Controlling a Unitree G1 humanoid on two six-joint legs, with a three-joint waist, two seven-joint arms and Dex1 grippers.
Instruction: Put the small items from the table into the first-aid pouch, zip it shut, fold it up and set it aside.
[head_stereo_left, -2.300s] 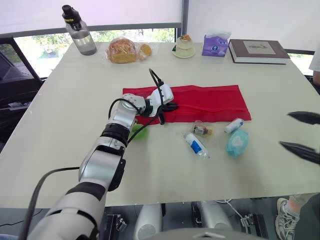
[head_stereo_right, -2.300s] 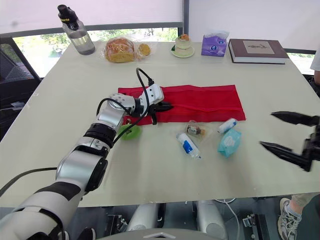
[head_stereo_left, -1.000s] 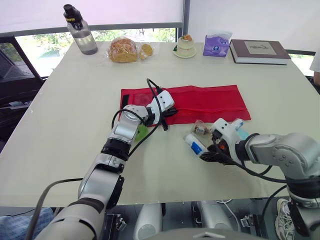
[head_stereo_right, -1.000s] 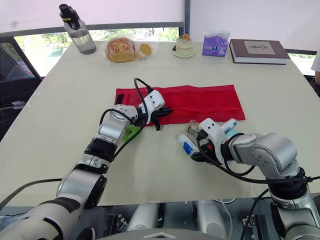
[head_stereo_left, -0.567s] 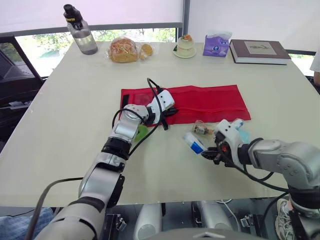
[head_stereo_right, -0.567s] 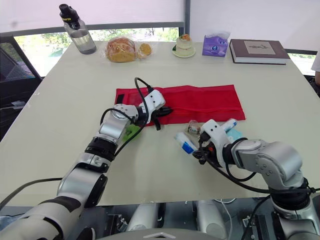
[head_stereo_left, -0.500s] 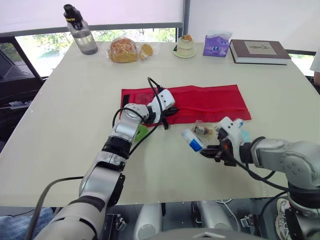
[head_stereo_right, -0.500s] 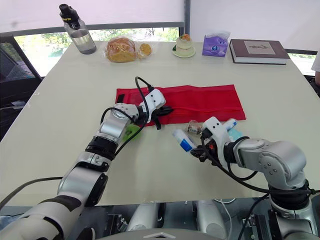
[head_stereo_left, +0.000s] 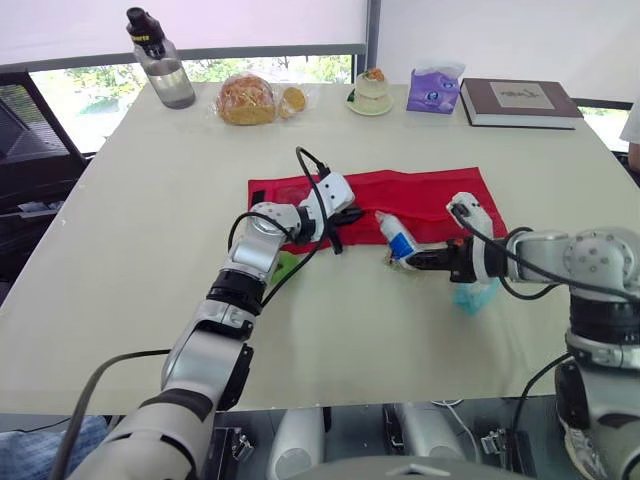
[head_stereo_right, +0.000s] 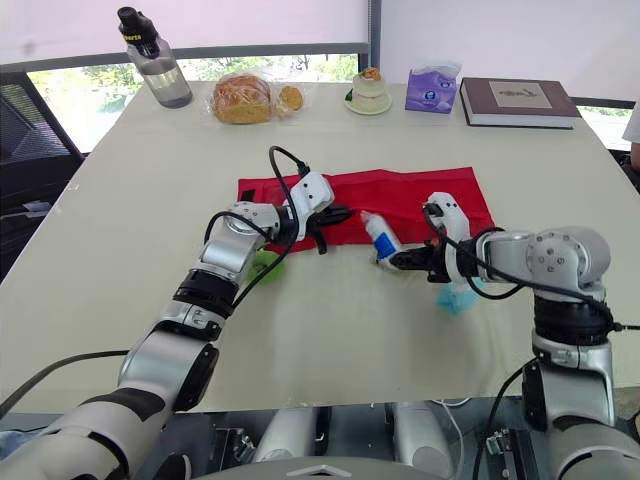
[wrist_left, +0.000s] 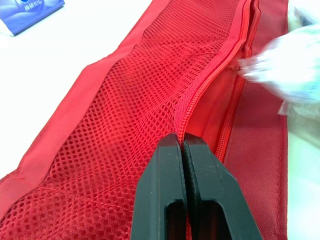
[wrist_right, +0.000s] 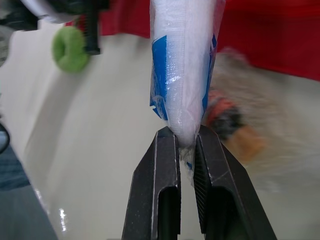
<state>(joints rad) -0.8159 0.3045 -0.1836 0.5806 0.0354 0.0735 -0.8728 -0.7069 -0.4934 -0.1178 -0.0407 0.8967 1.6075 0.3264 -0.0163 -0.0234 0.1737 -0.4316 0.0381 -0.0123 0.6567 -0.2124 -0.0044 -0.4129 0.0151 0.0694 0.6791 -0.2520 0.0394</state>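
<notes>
The red first-aid pouch (head_stereo_left: 420, 195) lies flat across the middle of the table. My left gripper (head_stereo_left: 350, 214) is shut on its mesh pocket's zip edge (wrist_left: 200, 95), pinching the fabric near the pouch's middle. My right gripper (head_stereo_right: 398, 260) is shut on the tail of a white-and-blue tube (head_stereo_right: 378, 235), which is raised over the pouch's front edge, wrapper end pointing at the pouch. A teal packet (head_stereo_left: 470, 297) lies just under the right forearm. A green ring (head_stereo_left: 283, 267) sits by the left forearm. A small clear packet with brown contents (wrist_right: 225, 117) lies blurred beneath the tube.
Along the far edge stand a water bottle (head_stereo_left: 160, 60), bagged bread (head_stereo_left: 247, 100), a small cake on a plate (head_stereo_left: 371, 90), a purple tissue pack (head_stereo_left: 432, 88) and a book (head_stereo_left: 517, 102). Bare tabletop lies in front of the pouch.
My right gripper closed on the tube, lifted it off the table and carried it back toward the pouch. The left gripper kept its pinch on the pouch.
</notes>
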